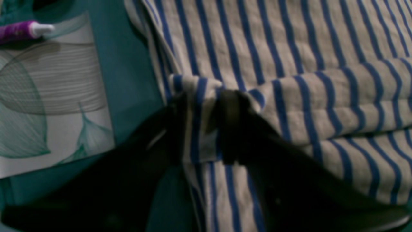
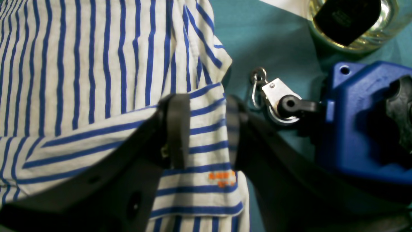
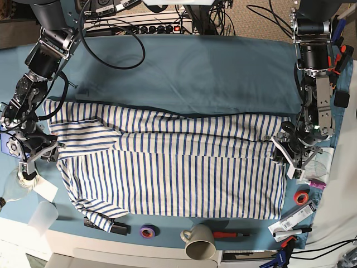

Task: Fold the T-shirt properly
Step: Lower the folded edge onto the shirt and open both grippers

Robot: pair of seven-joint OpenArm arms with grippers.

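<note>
- While the T-shirt (image 3: 178, 184) lies spread across the middle of the blue table (image 3: 184, 72), one gripper sits at each end of it.
- A long strip of the shirt on the far side lies folded over on top of the rest. It makes a straight band from left to right.
- The right gripper (image 2: 204, 129) is at the left end of that band in the scene. Its two fingers stand apart, with the striped edge lying flat between them. The cloth does not look squeezed, so I think this gripper is not holding it.
- The left gripper (image 1: 202, 129) is at the right end of the band. Its fingers stand apart too, with a small bump of cloth between them.
- I think each gripper is at a corner because a long fold stays straight only if both ends are put down together.
- One sleeve (image 3: 95, 215) sticks out at the near left, so the folding is not done.
- A mug (image 3: 198, 241) and a roll of tape (image 3: 148, 230) sit near the shirt's near edge. The next fold could bump them, so it needs care.
</note>
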